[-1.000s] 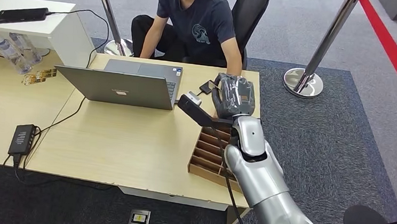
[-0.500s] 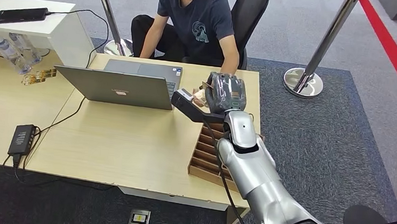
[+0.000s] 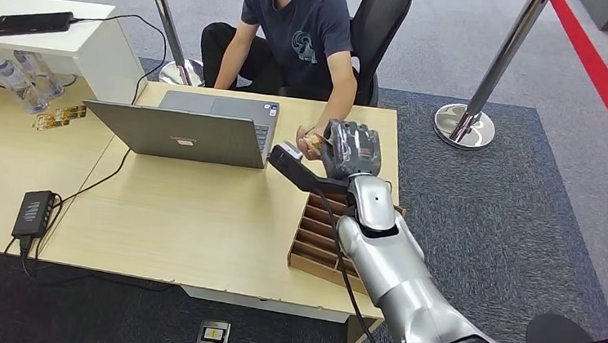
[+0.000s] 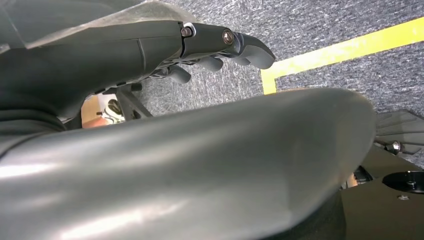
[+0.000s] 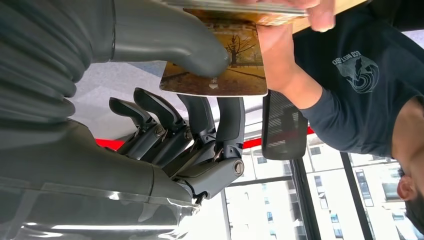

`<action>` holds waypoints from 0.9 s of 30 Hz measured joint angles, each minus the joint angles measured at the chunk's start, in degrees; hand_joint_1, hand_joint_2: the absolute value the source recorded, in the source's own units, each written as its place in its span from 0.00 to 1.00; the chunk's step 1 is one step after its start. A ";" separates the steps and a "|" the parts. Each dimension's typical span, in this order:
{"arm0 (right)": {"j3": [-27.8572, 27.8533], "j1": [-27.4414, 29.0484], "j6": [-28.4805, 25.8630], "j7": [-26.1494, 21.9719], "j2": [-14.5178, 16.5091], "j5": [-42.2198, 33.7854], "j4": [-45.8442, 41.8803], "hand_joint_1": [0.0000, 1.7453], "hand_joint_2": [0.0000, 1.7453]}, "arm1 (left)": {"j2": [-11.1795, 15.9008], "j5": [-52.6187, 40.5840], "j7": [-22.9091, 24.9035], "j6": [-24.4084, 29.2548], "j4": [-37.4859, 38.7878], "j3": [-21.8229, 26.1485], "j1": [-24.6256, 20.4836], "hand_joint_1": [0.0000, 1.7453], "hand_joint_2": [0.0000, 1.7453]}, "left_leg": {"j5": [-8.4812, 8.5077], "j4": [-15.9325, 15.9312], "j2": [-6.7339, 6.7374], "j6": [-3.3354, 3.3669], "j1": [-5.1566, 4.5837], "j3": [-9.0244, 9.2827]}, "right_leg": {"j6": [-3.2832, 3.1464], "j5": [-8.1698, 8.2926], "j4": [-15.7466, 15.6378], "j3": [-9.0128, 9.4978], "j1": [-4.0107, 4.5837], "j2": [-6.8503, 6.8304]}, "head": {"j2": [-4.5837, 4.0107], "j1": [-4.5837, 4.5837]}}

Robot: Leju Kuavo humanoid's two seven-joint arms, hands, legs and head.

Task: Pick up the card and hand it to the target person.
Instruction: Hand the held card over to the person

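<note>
1. Right robot hand [image 5: 200, 145] at tabletop [image 3: 199, 212] far right edge: thumb pins flat brown autumn-scene card [image 5: 220, 75], other fingers apart.
2. Person's hand [image 5: 287, 45] already grips card's far end.
3. Risk: late release = tug, card bends/drops.
4. Left robot hand [image 4: 220, 47] empty, fingers loosely curled.

Autumn-tree card [image 5: 227, 62] pinched between right hand [image 5: 185, 125] and the person's hand [image 5: 280, 45].

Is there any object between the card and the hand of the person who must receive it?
Nothing visible. The right hand holds the card under its thumb, and the person's hand already grips the card's far edge, so the two are touching.
</note>
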 joint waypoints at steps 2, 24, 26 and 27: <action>-0.08 0.33 0.00 0.02 -0.10 0.27 0.22 1.00 1.00 | 0.01 -0.11 0.02 0.00 0.02 -0.01 0.00 0.00 0.00 | 0.00 0.00 0.00 0.00 0.00 0.00 | 0.00 0.00 0.00 0.00 0.00 0.00 | 0.00 0.00; -2.01 14.51 3.77 -5.30 -3.98 -7.45 -18.95 0.00 1.00 | 0.01 1.98 0.73 0.32 0.13 0.07 0.24 0.00 0.00 | -0.01 0.00 -0.02 0.01 -0.01 -0.05 | 0.00 0.00 -0.05 -0.03 0.00 0.00 | 0.00 0.01; -2.72 18.03 2.41 -6.11 -5.31 -9.47 -24.72 0.00 1.00 | 0.01 2.52 0.68 0.54 0.13 0.23 0.29 0.00 0.00 | -0.03 0.00 -0.03 0.01 -0.01 -0.06 | 0.00 0.00 -0.07 -0.05 0.00 0.00 | 0.00 0.01; -3.17 19.77 1.55 -6.52 -5.95 -10.51 -27.42 0.00 1.00 | 0.00 2.72 0.63 0.58 0.13 0.35 0.31 0.00 0.00 | -0.04 0.00 -0.04 0.01 -0.01 -0.07 | 0.00 0.00 -0.08 -0.06 0.00 0.00 | 0.00 0.00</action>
